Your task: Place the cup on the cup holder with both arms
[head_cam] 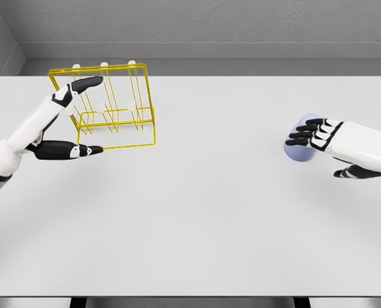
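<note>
at frame right, the right hand [318,138] lay spread over the cup [301,153], not yet lifted; at upper left, the spread left hand [71,122] flanked the cup holder [116,109], which stood without a cup.

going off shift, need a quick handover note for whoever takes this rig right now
Left hand: open, fingers spread around the left side of the yellow wire cup holder, far left of the table; firm grip not evident.
Right hand: fingers draped over the pale blue cup, far right; cup still on the table, full grasp unclear.
Done: both hands are at their things.
Left: secure the cup, lift it, carry it across, set it on the holder.
</note>
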`<state>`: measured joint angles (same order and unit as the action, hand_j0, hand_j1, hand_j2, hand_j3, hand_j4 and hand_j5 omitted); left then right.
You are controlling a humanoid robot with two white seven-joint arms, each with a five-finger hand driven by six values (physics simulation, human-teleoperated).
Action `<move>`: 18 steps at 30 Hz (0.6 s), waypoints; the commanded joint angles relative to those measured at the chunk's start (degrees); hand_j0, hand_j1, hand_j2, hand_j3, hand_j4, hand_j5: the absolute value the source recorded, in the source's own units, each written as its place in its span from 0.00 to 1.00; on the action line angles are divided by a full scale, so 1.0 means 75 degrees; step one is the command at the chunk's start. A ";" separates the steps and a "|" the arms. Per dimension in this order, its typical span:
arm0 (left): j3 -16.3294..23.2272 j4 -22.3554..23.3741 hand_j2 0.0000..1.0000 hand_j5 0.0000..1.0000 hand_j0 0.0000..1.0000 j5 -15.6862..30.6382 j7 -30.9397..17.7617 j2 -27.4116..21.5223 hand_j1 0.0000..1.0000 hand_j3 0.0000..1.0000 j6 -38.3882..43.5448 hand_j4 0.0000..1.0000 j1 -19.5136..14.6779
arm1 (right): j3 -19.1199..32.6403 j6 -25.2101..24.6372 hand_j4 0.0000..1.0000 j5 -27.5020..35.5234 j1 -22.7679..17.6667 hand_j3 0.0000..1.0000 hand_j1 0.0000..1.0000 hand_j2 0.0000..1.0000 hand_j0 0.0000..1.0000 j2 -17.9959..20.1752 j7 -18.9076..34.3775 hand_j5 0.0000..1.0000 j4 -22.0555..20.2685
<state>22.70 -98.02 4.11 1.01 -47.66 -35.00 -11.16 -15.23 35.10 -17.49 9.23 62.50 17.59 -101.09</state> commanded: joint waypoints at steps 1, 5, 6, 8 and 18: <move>-0.0004 0.0015 1.00 1.00 1.00 0.0062 0.0006 0.0003 1.00 1.00 0.0000 1.00 0.0000 | -0.0020 -0.0013 1.00 0.0035 0.0000 1.00 1.00 1.00 1.00 0.0010 -0.0001 1.00 0.0002; -0.0004 0.0061 1.00 1.00 1.00 0.0191 0.0017 0.0050 1.00 1.00 0.0000 1.00 -0.0012 | -0.0313 -0.0013 1.00 0.0036 0.0351 1.00 1.00 1.00 1.00 0.0057 -0.0176 1.00 0.0154; -0.0004 0.0061 1.00 1.00 1.00 0.0191 0.0029 0.0131 1.00 1.00 0.0000 1.00 0.0000 | -0.0325 -0.0013 1.00 0.0035 0.0550 1.00 1.00 1.00 1.00 0.0057 -0.0212 1.00 0.0400; 0.0020 0.0050 1.00 1.00 1.00 0.0191 0.0029 0.0202 1.00 1.00 0.0000 1.00 0.0000 | -0.0348 -0.0013 1.00 -0.0222 0.1078 1.00 1.00 1.00 1.00 0.0022 -0.0048 1.00 0.0670; 0.1379 -0.0372 1.00 1.00 1.00 0.0402 0.0041 0.0225 1.00 1.00 0.0000 1.00 -0.0047 | -0.3253 -0.0013 1.00 -0.0714 0.4662 1.00 1.00 1.00 1.00 -0.0458 0.1862 1.00 0.2216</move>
<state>30.49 -100.26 6.81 1.29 -45.95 -35.00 -11.69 -34.02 35.03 -21.89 45.61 59.80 29.88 -87.56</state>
